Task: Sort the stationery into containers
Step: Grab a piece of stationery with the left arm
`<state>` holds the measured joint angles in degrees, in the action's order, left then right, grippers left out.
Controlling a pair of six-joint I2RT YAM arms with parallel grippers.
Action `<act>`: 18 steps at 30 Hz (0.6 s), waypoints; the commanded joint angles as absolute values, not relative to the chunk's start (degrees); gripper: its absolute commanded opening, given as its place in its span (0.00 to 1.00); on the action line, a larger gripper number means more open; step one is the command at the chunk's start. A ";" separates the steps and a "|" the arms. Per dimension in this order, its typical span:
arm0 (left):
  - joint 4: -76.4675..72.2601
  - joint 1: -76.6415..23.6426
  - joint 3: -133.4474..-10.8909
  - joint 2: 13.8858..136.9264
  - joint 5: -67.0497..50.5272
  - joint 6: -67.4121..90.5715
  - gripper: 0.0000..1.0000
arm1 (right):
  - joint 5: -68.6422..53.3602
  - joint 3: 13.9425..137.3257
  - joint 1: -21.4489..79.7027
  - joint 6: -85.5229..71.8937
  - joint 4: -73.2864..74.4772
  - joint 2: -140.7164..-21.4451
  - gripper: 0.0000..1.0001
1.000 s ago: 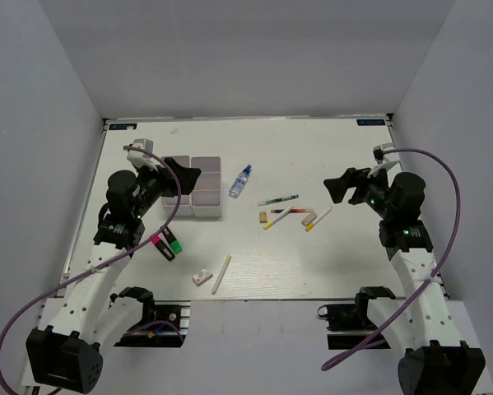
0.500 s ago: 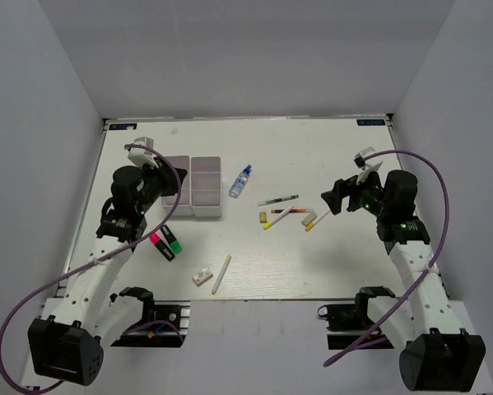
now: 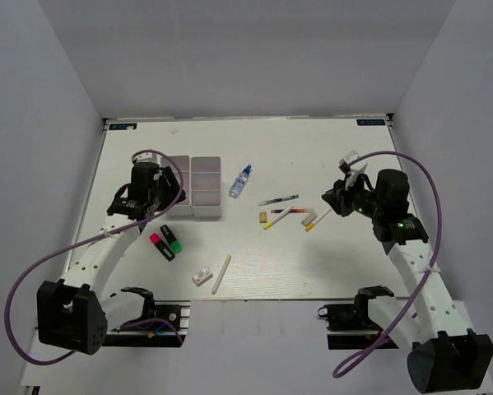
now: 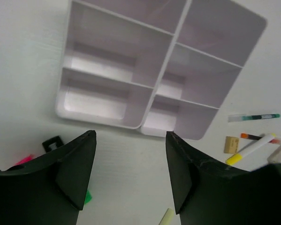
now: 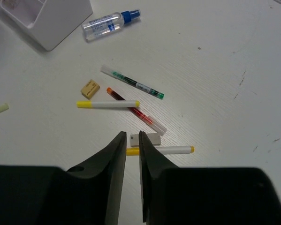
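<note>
1. My left gripper stood wide, nothing between its fingers. It hung over the bare table just at the near wall of the white six-cell box.
2. All six cells of that box showed only their pale floors.
3. My right gripper was drawn nearly together, with only a thin slit showing and nothing in it. It hung above a small grey-white piece and a white marker with yellow ends.
4. Just beyond lay the red pen with a yellow-capped marker crossing it. The green pen and a small tan piece lay a little farther on.
5. A clear bottle with a blue cap lay on its side near the box's corner.
6. Well apart from that cluster, toward my left arm, a pink marker and a green marker lay side by side on the table.
7. Nearer the table's front edge lay a white stick and a white block – close, though I could not tell whether they touched.
</note>
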<state>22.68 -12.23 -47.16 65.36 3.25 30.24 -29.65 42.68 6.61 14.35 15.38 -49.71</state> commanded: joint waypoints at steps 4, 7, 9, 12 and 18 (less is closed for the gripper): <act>36.03 -12.57 -45.62 60.82 14.76 35.41 0.70 | -25.67 44.65 10.98 14.50 13.62 -48.69 0.32; 36.04 -12.57 -42.64 57.14 16.16 35.42 0.69 | -24.53 44.48 12.83 14.42 13.10 -48.78 0.37; 35.51 -12.57 -40.36 56.61 16.79 36.12 0.67 | -23.29 44.30 13.53 14.24 12.83 -48.69 0.39; 35.85 -12.57 -40.95 60.63 16.26 37.61 0.65 | -22.06 44.03 14.85 13.98 12.31 -48.60 0.40; 35.86 -12.57 -40.43 66.71 15.73 38.85 0.59 | -19.60 43.51 16.61 14.15 11.43 -48.87 0.42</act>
<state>35.57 -12.23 -40.75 67.61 14.74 37.56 -21.76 42.68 15.79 14.02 14.79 -49.52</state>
